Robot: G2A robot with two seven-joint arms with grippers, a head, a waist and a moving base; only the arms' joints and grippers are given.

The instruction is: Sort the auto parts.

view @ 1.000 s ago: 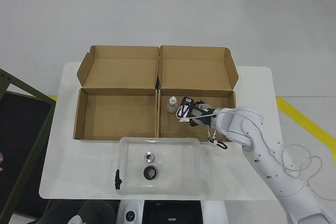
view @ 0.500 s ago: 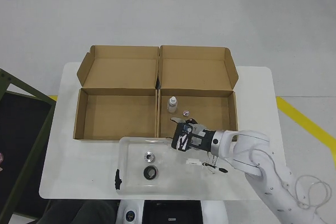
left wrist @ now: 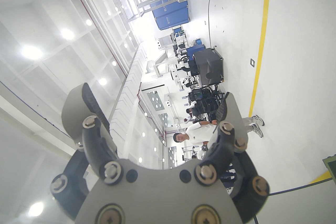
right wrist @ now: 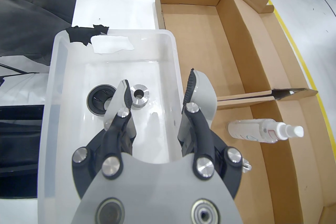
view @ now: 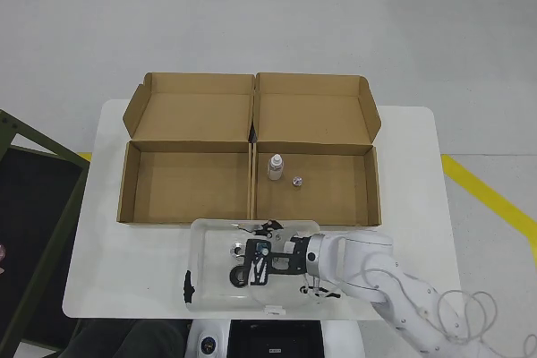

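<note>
Held the right arm (view: 376, 268) low and sharply bent, forearm laid out leftward, wrist roughly level. Pointed the right gripper (right wrist: 158, 91) leftward and slightly down, jaws about half open, nothing caught between the ribbed pads (right wrist: 127, 95). Held the left gripper (left wrist: 155, 99) tipped slightly upward, fingers (left wrist: 90, 101) parted much wider, black grip faces turned inward, nothing gripped there either.

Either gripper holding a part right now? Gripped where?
Nothing held. The right gripper is open, empty, over the clear bin; the left gripper is open and empty too.
</note>
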